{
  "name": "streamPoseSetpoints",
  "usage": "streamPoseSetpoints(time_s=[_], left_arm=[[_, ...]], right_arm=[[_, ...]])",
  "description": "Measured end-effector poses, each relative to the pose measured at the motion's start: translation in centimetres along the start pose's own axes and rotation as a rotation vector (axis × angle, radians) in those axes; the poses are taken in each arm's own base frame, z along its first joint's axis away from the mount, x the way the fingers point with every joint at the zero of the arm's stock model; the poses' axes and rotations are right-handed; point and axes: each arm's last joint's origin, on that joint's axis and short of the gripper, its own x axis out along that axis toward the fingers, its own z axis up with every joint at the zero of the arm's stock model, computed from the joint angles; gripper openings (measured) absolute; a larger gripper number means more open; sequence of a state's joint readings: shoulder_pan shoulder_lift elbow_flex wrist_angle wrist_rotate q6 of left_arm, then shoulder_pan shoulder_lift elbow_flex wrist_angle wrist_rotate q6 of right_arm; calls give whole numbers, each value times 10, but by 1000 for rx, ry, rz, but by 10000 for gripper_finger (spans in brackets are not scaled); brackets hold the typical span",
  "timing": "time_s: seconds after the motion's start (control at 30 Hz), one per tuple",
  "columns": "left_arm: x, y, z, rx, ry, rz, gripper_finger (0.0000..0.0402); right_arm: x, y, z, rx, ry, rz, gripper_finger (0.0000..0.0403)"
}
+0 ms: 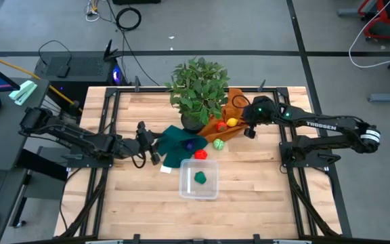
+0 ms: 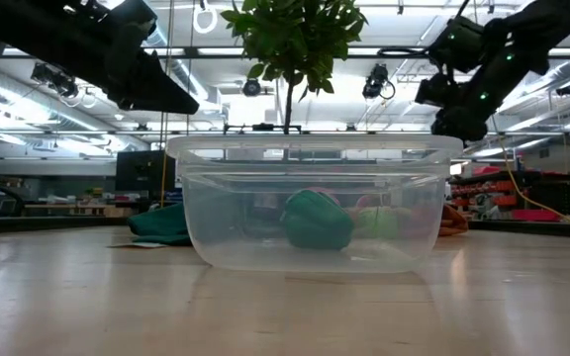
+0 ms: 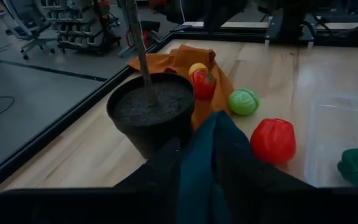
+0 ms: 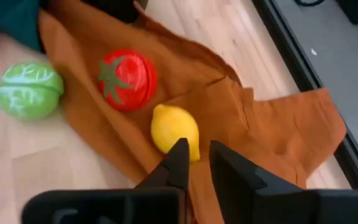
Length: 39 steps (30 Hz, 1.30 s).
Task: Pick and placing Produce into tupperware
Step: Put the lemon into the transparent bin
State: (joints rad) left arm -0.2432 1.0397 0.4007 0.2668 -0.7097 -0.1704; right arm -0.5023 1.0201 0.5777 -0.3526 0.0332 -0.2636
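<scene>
The clear tupperware (image 1: 198, 181) (image 2: 315, 203) sits on the table with a green pepper (image 1: 200, 177) (image 2: 317, 220) inside. A red pepper (image 1: 200, 154) (image 3: 273, 140) and a green cabbage (image 1: 218, 143) (image 4: 28, 90) lie on the wood. A tomato (image 4: 127, 79) and a lemon (image 4: 174, 127) rest on the orange cloth (image 4: 272, 124). My right gripper (image 4: 199, 148) (image 1: 250, 130) hovers above the lemon's edge, open by a narrow gap. My left gripper (image 1: 151, 144) waits at the near-left edge of the green cloth (image 3: 207, 162).
A potted plant (image 1: 196, 91) in a black pot (image 3: 151, 115) stands at the far middle, between the two cloths. A small purple thing (image 1: 191, 144) lies on the green cloth. Black frame rails (image 1: 286, 163) run along both table sides. Bare wood lies near the tupperware.
</scene>
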Motion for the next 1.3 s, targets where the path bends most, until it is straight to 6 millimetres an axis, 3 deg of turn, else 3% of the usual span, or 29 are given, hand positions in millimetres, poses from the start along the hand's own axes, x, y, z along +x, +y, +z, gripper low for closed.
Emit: streamPoseSetpoints(time_s=[0.33, 0.6, 0.83, 1.3], left_arm=[[0, 0, 0, 13, 3, 0, 133], [0, 0, -1, 11, 5, -1, 139], [0, 0, -1, 14, 8, 0, 133], [0, 0, -1, 9, 10, 0, 136]], right_arm=[[33, -2, 1, -50, 66, 50, 112], [45, -21, 20, -41, 97, 47, 131], [56, -35, 21, 6, 159, 81, 156], [73, -35, 16, 15, 205, 103, 282]])
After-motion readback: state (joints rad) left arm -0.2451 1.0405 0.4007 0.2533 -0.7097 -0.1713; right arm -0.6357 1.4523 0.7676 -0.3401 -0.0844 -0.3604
